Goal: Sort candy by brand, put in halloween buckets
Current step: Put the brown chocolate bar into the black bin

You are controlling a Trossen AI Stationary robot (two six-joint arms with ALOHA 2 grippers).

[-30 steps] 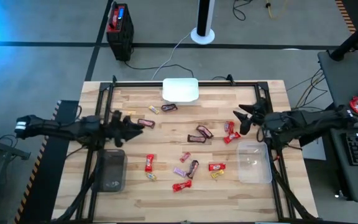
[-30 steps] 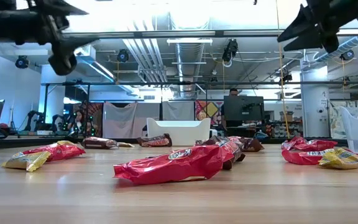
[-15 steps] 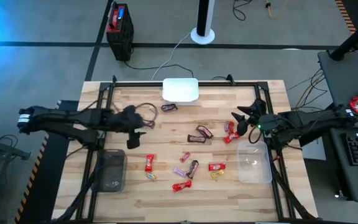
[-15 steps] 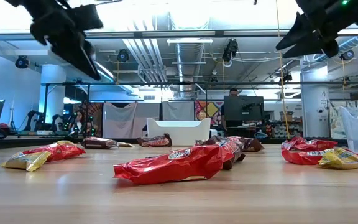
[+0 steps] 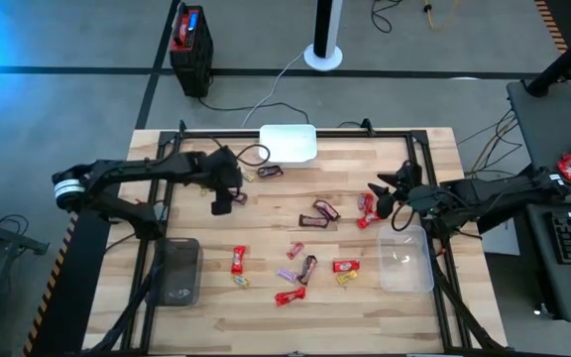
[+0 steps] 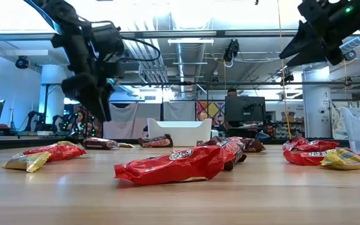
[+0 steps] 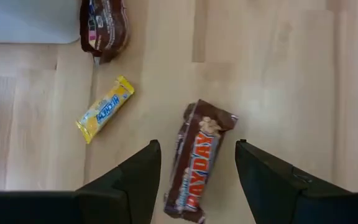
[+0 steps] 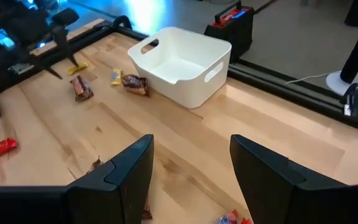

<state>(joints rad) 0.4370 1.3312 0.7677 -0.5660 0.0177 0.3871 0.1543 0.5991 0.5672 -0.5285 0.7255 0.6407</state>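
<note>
- the left gripper [image 7: 194,171] is hovering straight over the brown payday bar [image 7: 196,163] on the desk [image 5: 365,297], fingers spread open to either side of it, probably lining up a pick.
- a yellow candy [image 7: 104,109] and a dark brown candy [image 7: 104,28] are lying near, beside the white bucket [image 5: 287,143], neither blocking the fingers.
- the right gripper [image 5: 377,194] is waiting open above the red candies [image 5: 367,210] beside the clear bucket [image 5: 405,260].
- the grey bucket [image 5: 177,270] is sitting at the desk's left side.

Open left pincer [image 7: 196,180] over a brown PayDay bar [image 7: 198,162], yellow candy [image 7: 105,109] beside.
</note>
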